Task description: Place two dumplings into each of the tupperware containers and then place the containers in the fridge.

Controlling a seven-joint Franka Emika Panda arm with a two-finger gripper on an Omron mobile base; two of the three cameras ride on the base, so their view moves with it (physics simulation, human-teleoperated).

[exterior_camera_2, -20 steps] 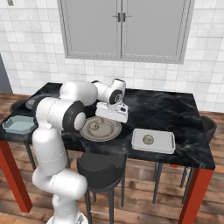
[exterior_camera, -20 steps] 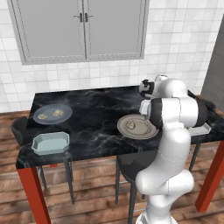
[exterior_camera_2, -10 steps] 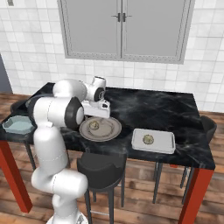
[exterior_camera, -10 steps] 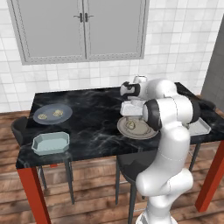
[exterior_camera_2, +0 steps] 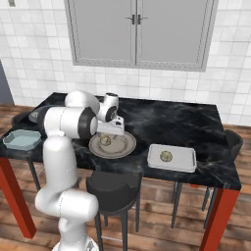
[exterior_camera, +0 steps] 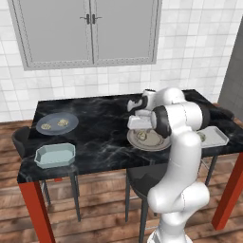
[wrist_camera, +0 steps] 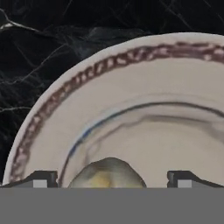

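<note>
The jaws hang wide open and empty just above the beige plate, and in the hand view a dumpling sits between the two tips, a little nearer one tip than the other. That plate lies at the near edge of the surface, and everything else is best placed from it: one tub rests just beside it toward the fridge and holds one dumpling so far, while the other tub sits well apart at the opposite end, near a blue plate with two more dumplings. The step in hand looks like picking from the beige plate. To do it well, centre the dumpling between the tips first (it is a soft, rounded lump and may squirt sideways), come straight down until the tips nearly meet the plate, then close gently and lift clear of the rim.
</note>
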